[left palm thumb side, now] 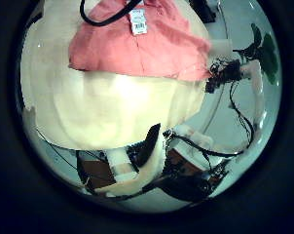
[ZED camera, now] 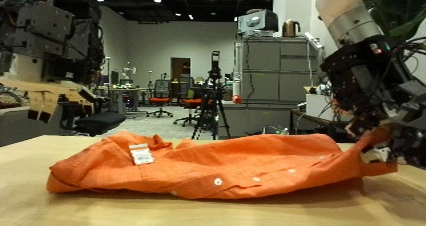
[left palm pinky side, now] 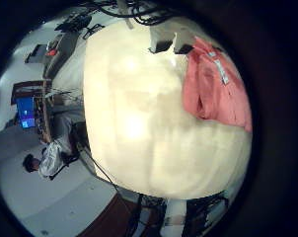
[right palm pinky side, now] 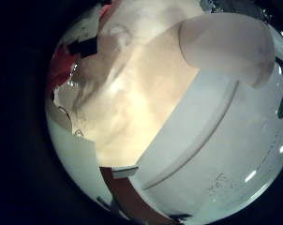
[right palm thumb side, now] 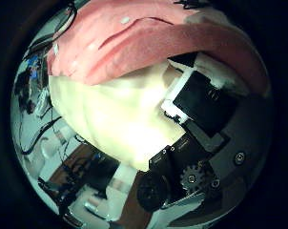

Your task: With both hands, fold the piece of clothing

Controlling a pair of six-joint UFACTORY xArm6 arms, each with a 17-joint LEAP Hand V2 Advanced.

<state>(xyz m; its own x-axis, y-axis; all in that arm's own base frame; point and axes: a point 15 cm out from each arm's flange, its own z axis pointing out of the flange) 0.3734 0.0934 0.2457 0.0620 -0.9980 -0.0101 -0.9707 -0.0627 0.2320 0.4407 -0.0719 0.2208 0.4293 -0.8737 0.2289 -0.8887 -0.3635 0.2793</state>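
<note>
shirt: orange, crumpled on tabletop | hand: fingers at shirt's end, grip unclear | other hand: raised above table, clear of shirt

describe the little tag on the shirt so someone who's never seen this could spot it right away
Start at the pale wooden table and find the orange button-up shirt lying crumpled across it. At the end of the shirt farthest from the robot hand at its other end, near the collar, a small white tag lies on top of the fabric. It is the only white rectangular patch there; the shirt's other pale marks are tiny round buttons.
</note>
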